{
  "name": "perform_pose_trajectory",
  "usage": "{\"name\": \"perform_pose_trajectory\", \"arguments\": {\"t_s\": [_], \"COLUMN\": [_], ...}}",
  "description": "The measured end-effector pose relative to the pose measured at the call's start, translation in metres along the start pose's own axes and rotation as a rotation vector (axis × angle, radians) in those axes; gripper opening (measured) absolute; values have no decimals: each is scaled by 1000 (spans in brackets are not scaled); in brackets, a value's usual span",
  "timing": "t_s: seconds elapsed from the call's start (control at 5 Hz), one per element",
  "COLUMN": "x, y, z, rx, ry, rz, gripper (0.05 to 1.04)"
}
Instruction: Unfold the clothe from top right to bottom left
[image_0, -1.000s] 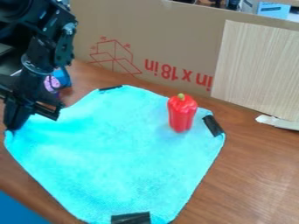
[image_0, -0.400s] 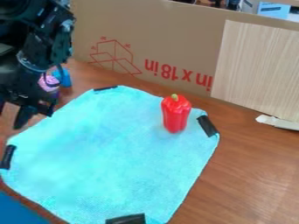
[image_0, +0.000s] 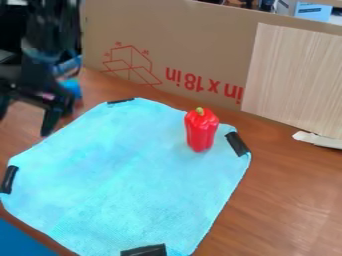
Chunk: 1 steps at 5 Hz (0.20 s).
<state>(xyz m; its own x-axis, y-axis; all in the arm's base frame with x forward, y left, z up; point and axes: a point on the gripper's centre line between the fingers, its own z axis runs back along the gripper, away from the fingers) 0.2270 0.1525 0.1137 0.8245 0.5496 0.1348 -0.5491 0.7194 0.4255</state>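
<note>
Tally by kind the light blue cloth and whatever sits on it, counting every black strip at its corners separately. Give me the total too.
Cloth: 1
Red pepper: 1
Black strips: 4
Total: 6

One fixed cam, fairly close, looks down at a slant over the tabletop (image_0: 294, 200) twd the cardboard (image_0: 200, 30) behind.
</note>
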Motion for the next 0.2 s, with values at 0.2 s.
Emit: {"name": "perform_pose_trajectory", "arguments": {"t_s": [0.2], "x": [3], "y": [-22], "z": [48], "rx": [-193], "ry": [-109], "rz": [-36], "gripper": [1003]}}
